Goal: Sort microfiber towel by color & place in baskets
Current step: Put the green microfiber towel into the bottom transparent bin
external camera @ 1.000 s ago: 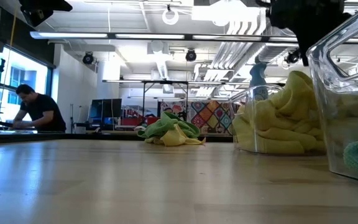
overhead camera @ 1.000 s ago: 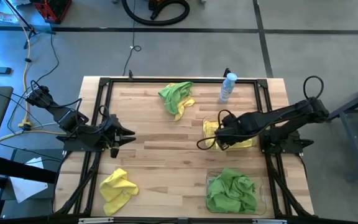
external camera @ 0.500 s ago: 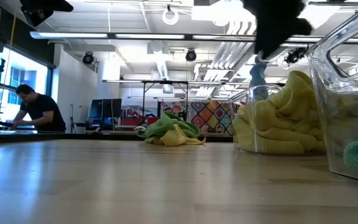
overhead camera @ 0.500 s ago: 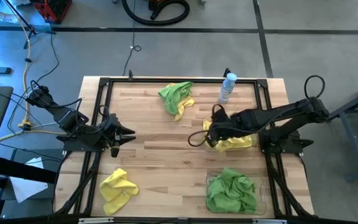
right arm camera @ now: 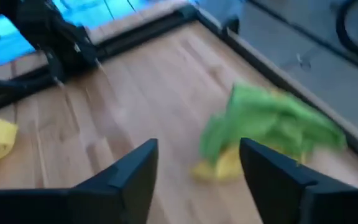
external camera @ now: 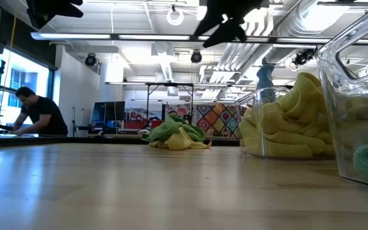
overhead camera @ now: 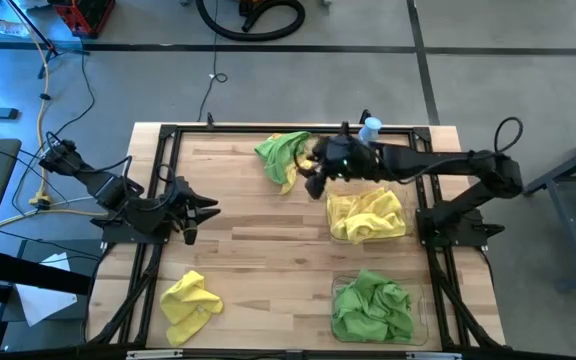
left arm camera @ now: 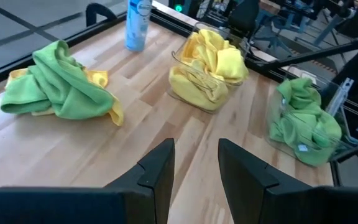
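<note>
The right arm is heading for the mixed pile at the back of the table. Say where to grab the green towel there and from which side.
Grip the green towel on its raised bunched fold, coming straight down. It drapes over a yellow towel peeking out beneath, so a high pinch likely lifts green alone. The right gripper is open beside it.

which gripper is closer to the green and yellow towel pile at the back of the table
Right. The right gripper hovers open just beside the green and yellow towel pile, nearly over its edge. The left gripper waits open at the table's left side, well away from it.
</note>
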